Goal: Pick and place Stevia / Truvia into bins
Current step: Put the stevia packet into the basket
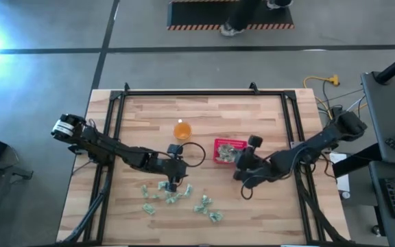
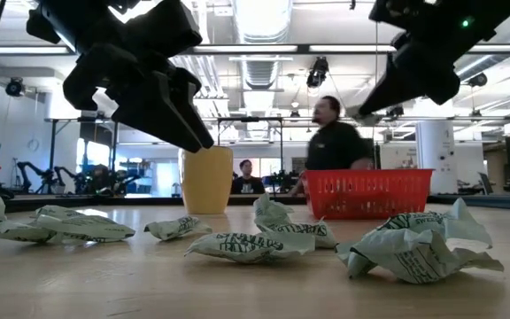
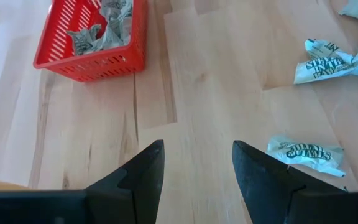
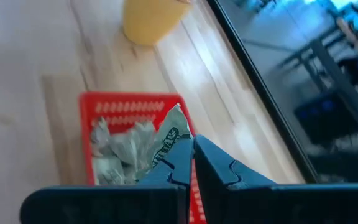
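Right wrist view shows my right gripper [image 4: 192,163] pinched tight on a small crumpled green-and-white paper sweetener packet [image 4: 169,138], held over the small square red plastic basket with low latticed sides [image 4: 135,106]. Several more crumpled packets already lie inside that basket. Beyond it stands a small opaque yellow cup [image 4: 146,18] on the pale wooden table [image 4: 30,56].

From above, the basket [image 1: 229,150] sits near the table's middle, with the cup [image 1: 182,129] to its left and a little farther back. More loose packets [image 1: 178,197] are scattered on the wood toward the front edge, wrinkled and twisted, white with green print. At table height they lie as flattened, crinkled pillows [image 2: 251,245] in front of the basket [image 2: 367,192].

My left gripper [image 3: 197,163] has its two dark fingers spread apart, holding nothing, with only bare wood between them. One packet [image 3: 306,154] lies just beside one finger, others farther off. In the overhead view this gripper [image 1: 173,180] hangs over the back edge of the scattered pile.

My left arm [image 1: 108,146] stretches in from the table's left side, low and long. My right arm [image 1: 314,144] reaches in from the right, bent down toward the basket.
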Controlling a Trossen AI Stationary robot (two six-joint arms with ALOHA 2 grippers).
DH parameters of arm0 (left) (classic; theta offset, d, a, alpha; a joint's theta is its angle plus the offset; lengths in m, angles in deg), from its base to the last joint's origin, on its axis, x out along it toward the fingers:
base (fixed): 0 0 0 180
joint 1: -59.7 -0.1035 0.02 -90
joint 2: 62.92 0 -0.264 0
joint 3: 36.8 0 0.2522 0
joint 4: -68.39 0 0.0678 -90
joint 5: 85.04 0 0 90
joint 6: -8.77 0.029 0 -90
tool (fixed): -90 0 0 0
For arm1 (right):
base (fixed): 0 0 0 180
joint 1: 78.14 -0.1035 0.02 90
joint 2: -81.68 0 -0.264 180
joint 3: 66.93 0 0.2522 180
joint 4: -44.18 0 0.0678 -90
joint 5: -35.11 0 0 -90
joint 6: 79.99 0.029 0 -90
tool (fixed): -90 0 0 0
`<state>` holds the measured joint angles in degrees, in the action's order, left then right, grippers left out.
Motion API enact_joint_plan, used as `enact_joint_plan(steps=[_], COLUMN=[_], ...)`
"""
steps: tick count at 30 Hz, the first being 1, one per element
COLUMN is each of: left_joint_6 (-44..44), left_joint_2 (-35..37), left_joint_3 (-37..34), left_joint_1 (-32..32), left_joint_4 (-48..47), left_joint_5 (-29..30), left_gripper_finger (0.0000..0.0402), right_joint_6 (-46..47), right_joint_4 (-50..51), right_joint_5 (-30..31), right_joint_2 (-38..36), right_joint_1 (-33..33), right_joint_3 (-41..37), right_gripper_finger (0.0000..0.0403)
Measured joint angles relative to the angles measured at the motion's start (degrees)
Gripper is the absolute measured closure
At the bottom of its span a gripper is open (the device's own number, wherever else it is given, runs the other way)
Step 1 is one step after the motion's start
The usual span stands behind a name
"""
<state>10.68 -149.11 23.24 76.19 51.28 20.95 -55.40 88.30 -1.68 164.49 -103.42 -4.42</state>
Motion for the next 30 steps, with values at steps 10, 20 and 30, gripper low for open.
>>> enact_joint_plan(steps=[10, 20, 30], left_joint_6=[0.04, 0.03, -0.1], left_joint_2=[0.0, 0.0, 0.04], left_joint_3=[0.0, -0.06, -0.83], left_joint_1=[0.0, 0.0, -0.04], left_joint_4=[0.13, 0.31, 1.51], left_joint_5=[0.78, 0.78, -3.63], left_gripper_finger=[0.0228, 0.0228, 0.0228], right_joint_6=[2.12, 2.61, 1.96], right_joint_4=[0.64, 0.56, 0.32], right_joint_5=[-0.5, -2.65, -2.29], right_joint_2=[3.13, 5.03, 3.79], right_joint_1=[2.53, 4.3, 4.28], right_joint_3=[-2.07, -3.1, -3.1], right_gripper_finger=[0.0394, 0.0367, 0.0302])
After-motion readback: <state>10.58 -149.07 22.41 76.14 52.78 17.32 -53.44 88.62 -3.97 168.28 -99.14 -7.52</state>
